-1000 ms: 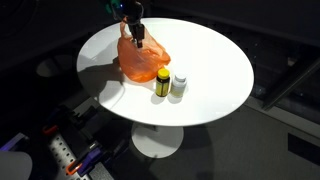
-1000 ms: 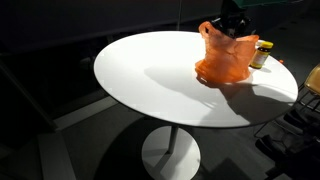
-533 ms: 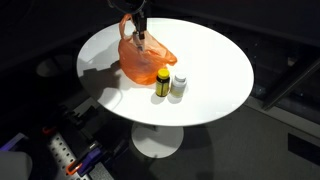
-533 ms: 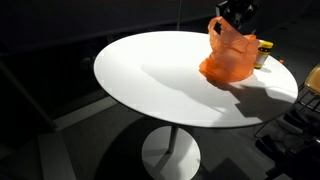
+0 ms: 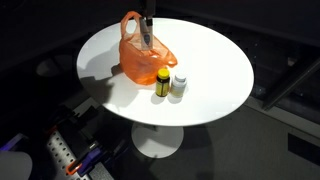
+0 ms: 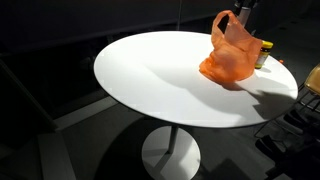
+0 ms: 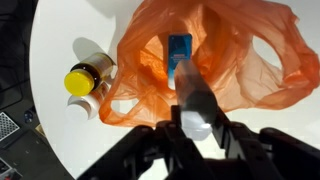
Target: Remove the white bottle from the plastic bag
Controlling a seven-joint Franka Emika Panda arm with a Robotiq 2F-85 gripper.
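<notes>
An orange plastic bag (image 5: 140, 58) lies on the round white table (image 5: 215, 60), and it shows in both exterior views (image 6: 230, 58). My gripper (image 5: 148, 16) hangs above the bag's open mouth, shut on a pale grey-white bottle (image 5: 147, 37) that hangs lengthwise under it. In the wrist view the bottle (image 7: 193, 95) sits between the dark jaws of my gripper (image 7: 197, 122), above the bag (image 7: 240, 60). A blue object (image 7: 180, 48) lies inside the bag.
A yellow-capped bottle (image 5: 162, 80) and a white-capped bottle (image 5: 179, 85) stand beside the bag near the table's front. They also show in the wrist view (image 7: 85, 75). The table rim is close behind the bag (image 6: 285, 75).
My gripper has risen from inside the bag with the bottle in it. The bag's handle has been drawn upward and the bag has shifted a little.
</notes>
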